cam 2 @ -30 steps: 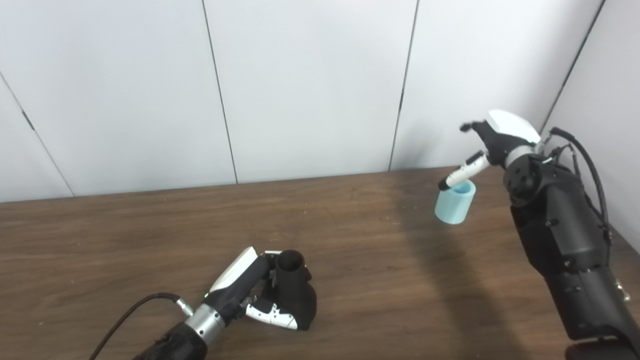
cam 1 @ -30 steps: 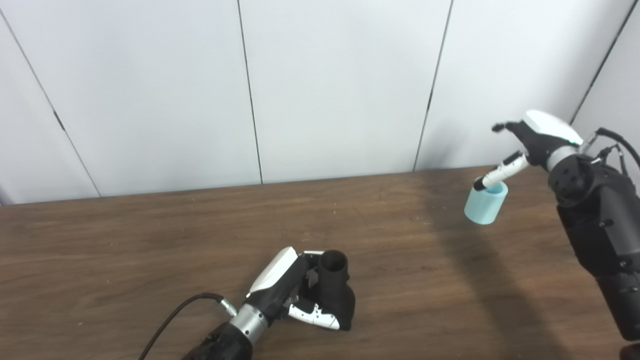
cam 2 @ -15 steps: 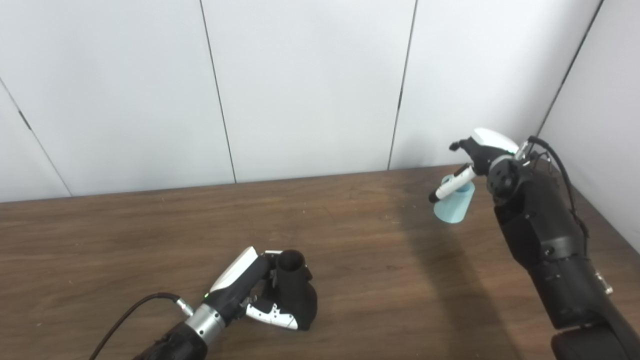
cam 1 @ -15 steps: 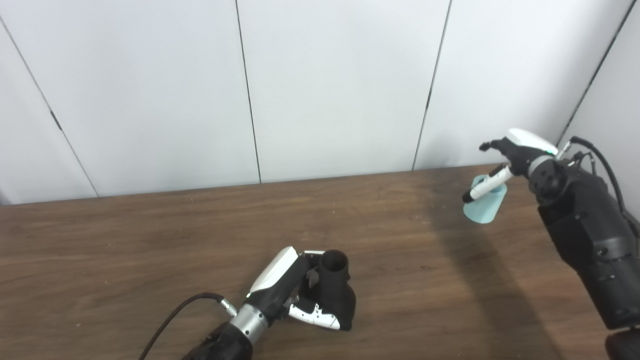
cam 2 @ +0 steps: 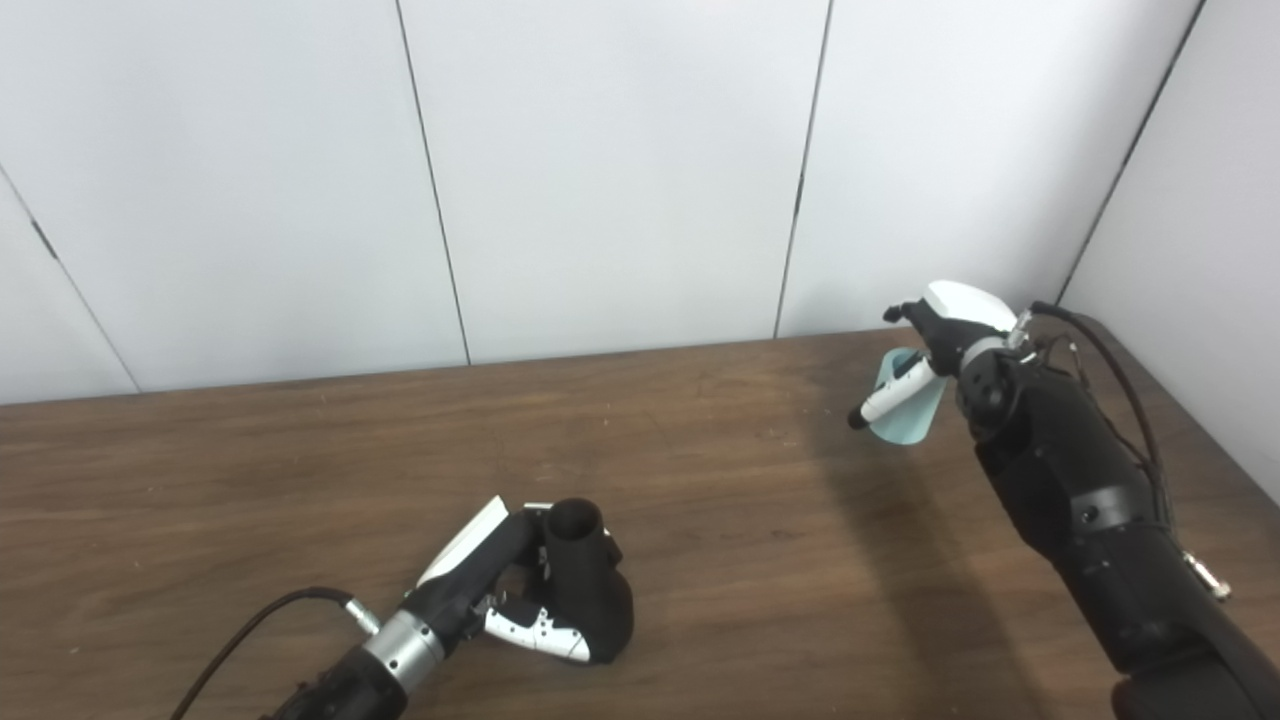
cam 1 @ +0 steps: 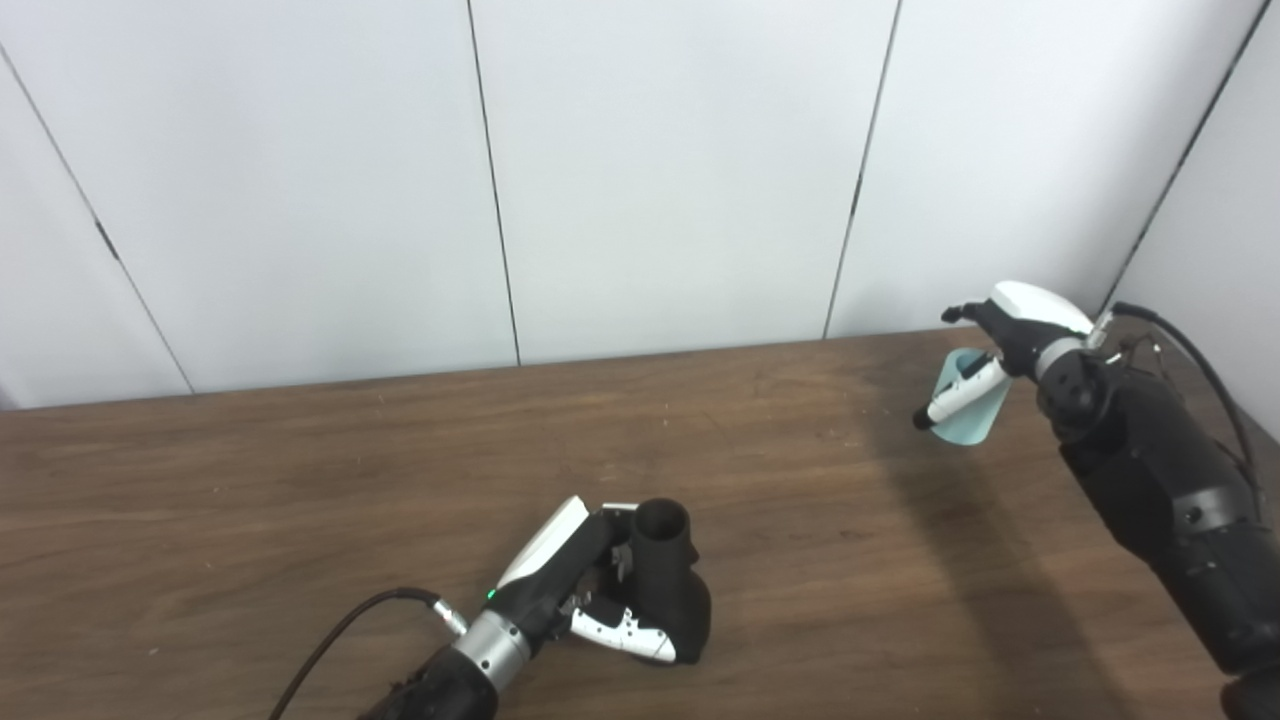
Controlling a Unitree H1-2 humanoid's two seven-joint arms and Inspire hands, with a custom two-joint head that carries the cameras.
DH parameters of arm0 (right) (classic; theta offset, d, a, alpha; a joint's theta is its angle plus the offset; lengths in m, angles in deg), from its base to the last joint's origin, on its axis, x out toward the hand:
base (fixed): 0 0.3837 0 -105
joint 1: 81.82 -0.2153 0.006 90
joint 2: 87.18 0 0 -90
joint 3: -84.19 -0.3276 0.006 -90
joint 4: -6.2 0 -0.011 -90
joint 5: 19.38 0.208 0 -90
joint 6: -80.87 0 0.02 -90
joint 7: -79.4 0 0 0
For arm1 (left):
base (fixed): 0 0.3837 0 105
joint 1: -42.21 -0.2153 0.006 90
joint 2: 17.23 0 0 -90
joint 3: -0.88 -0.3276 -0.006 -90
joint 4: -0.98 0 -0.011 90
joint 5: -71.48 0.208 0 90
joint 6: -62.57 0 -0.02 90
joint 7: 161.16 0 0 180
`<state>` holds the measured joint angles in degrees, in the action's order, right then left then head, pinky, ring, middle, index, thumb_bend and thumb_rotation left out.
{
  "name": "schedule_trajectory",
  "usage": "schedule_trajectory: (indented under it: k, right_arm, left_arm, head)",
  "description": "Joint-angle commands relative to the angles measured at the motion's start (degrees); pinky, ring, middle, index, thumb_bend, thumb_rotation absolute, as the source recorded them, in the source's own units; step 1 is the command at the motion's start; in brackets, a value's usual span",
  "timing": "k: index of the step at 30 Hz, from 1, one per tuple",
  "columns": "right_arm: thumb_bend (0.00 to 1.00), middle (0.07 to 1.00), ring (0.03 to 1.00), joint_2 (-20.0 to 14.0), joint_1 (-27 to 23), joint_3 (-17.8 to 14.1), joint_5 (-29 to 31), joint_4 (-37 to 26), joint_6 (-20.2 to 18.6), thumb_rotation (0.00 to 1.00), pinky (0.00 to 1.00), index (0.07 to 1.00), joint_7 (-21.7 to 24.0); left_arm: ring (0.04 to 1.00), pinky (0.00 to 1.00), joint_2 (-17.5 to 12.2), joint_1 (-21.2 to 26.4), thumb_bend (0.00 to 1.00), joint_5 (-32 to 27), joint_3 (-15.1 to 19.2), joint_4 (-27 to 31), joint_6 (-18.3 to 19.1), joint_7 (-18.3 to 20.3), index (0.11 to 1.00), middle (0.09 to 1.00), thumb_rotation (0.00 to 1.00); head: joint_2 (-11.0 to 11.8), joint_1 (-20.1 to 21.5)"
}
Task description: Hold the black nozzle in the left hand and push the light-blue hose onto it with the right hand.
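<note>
Black nozzle (cam 1: 668,578) stands near the front edge of the wooden table (cam 1: 250,500), mouth up, with the left hand (cam 1: 585,580) wrapped around its side, so the holding half looks done. Light-blue hose (cam 1: 966,408) sits tilted by the far right corner, the right hand (cam 1: 1005,335) still open at it with one finger across its front, well apart from the nozzle. By my reading, carrying it over and pushing it on remain.
</note>
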<state>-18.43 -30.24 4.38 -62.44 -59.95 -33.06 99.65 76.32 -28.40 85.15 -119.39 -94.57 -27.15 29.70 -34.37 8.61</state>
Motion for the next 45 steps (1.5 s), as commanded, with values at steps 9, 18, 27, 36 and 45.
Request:
schedule_trajectory:
  k: [9,18,27,36,45]
  right_arm:
    - [0.99,0.916,0.910,-2.76,-2.89,0.14,2.47,1.45,2.04,0.23,0.74,0.861,-4.33]
    - [0.97,0.861,0.838,-3.67,-3.05,0.38,3.44,-0.43,0.93,0.16,0.70,0.836,-3.25]
    - [0.74,0.534,0.420,-4.28,-2.83,1.57,2.33,-0.25,2.83,0.04,0.32,0.667,-5.26]
    - [0.53,0.471,0.251,-4.33,-2.03,1.06,2.98,-1.47,3.13,0.00,0.17,0.485,-6.64]
    - [0.53,0.471,0.249,-5.75,-2.33,2.95,2.83,-1.26,1.42,0.00,0.16,0.485,-1.93]
  left_arm:
    - [0.191,0.12,-1.30,-4.55,0.51,2.47,-3.12,-2.37,5.76,6.40,0.469,0.257,0.09]
    - [0.191,0.12,-1.60,-4.75,0.51,3.13,-3.22,-1.80,6.05,6.41,0.469,0.256,0.09]
    - [0.191,0.12,-1.80,-4.83,0.51,3.63,-3.28,-1.59,5.80,6.52,0.470,0.256,0.09]
    - [0.191,0.12,-1.96,-4.81,0.51,4.00,-3.26,-1.43,5.75,6.70,0.470,0.256,0.09]
    - [0.191,0.12,-2.02,-4.79,0.51,4.06,-3.16,-1.34,5.80,6.67,0.470,0.257,0.09]
  head:
    - [-0.48,-0.18]
    - [-0.75,-0.03]
    - [-1.12,-0.06]
    - [-1.32,-0.09]
    - [-1.57,-0.18]
